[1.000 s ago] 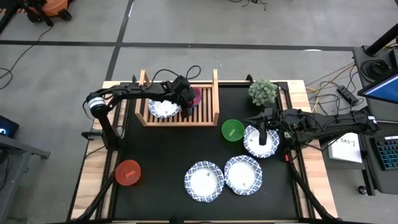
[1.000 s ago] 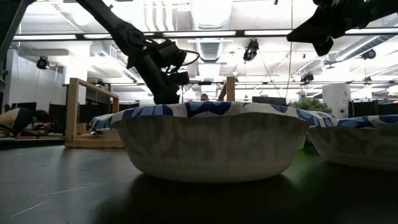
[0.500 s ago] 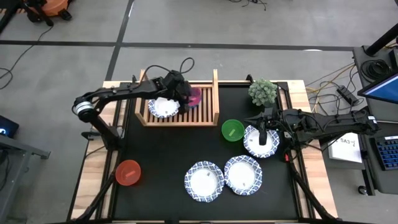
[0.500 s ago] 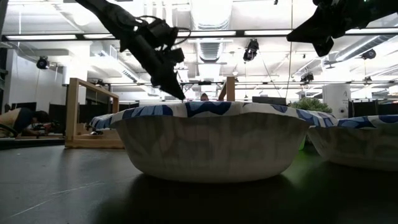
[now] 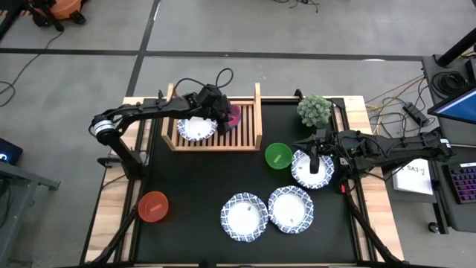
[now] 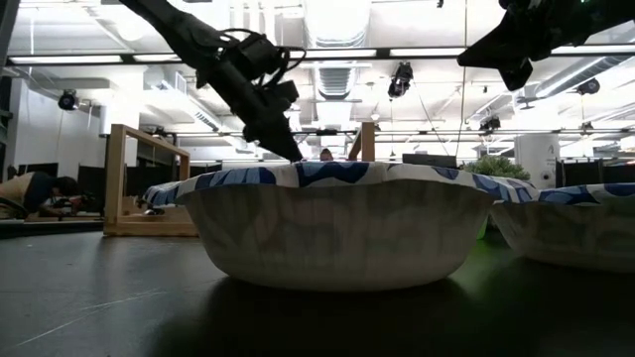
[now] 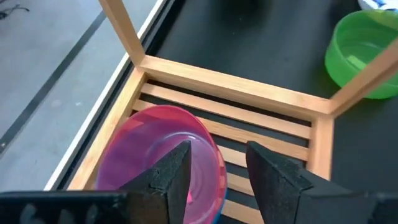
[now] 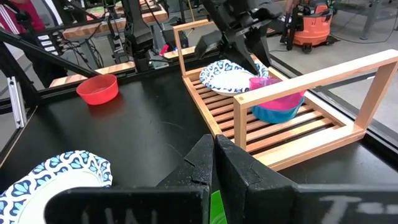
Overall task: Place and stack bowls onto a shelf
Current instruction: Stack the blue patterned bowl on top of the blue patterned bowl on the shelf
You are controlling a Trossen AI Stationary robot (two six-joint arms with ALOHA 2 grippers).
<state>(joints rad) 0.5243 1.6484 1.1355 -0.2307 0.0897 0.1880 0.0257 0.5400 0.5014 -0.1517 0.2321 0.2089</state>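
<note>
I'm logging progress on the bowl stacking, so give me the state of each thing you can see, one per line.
Shelf: holds three bowls.
Pink bowl: nested in blue bowl, on shelf.
Patterned bowl: on shelf, beside pink.
Three patterned bowls: on table, unstacked.
Green bowl: on table.
Red bowl: on table.
Left gripper: jaws open, above pink bowl.
Right gripper: jaws shut, empty.

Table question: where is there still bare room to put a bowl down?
The black mat is bare between the red bowl and the green bowl, below the shelf. The shelf's right slats are free too. It is crowded lower right, where three patterned bowls sit together.
</note>
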